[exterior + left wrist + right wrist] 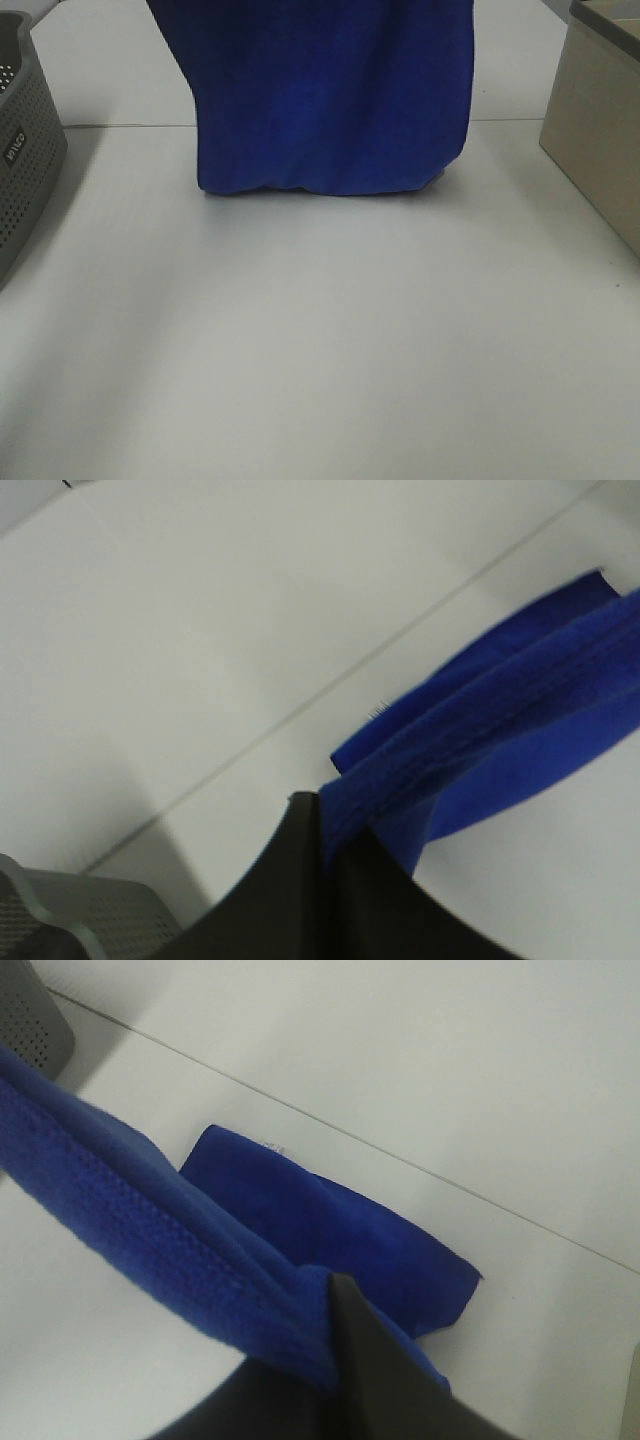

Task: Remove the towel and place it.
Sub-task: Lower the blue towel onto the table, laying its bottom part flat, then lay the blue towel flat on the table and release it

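The left pincer (325,828) and right pincer (338,1345) are each found clamped on the upper edge of the large royal-blue plush microfibre towel (330,90), which is hung crosswise below both, hem bunched on the white counter (320,350).

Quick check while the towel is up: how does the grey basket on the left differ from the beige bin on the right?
The grey basket has perforated walls, while the beige bin has plain solid ones. The grey basket carries a small label plate, and the beige bin shows none. The grey basket's corner is rounded, the beige bin's sharper. Both stand on the white table, with the blue towel between them.
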You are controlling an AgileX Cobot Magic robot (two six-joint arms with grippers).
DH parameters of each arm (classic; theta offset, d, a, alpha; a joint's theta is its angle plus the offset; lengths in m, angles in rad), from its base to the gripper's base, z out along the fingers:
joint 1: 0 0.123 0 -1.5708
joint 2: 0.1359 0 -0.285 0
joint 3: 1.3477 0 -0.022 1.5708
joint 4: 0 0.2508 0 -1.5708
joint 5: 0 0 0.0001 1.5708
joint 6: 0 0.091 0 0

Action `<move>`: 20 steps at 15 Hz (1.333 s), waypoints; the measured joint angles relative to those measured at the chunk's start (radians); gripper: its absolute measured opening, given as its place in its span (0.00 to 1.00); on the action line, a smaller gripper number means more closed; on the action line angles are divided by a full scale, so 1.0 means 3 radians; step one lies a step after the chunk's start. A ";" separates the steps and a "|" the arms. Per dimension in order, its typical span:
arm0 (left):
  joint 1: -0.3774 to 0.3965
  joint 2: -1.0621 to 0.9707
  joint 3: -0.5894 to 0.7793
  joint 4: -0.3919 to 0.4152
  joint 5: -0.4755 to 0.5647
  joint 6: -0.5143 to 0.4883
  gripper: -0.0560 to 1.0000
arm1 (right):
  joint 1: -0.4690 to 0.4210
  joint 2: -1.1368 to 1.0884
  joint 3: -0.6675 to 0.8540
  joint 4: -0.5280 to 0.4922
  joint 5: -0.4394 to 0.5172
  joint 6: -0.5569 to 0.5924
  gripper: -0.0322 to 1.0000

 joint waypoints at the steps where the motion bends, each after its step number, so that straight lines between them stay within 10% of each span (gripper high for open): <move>1: -0.0007 -0.0220 0.0540 -0.0110 0.0000 0.0013 0.05 | 0.0000 -0.0187 0.0277 0.0003 0.0000 -0.0010 0.05; 20: -0.0023 -0.2603 0.4330 -0.1047 -0.0090 0.0610 0.05 | 0.0033 -0.2190 0.3737 0.0870 -0.0020 0.0013 0.05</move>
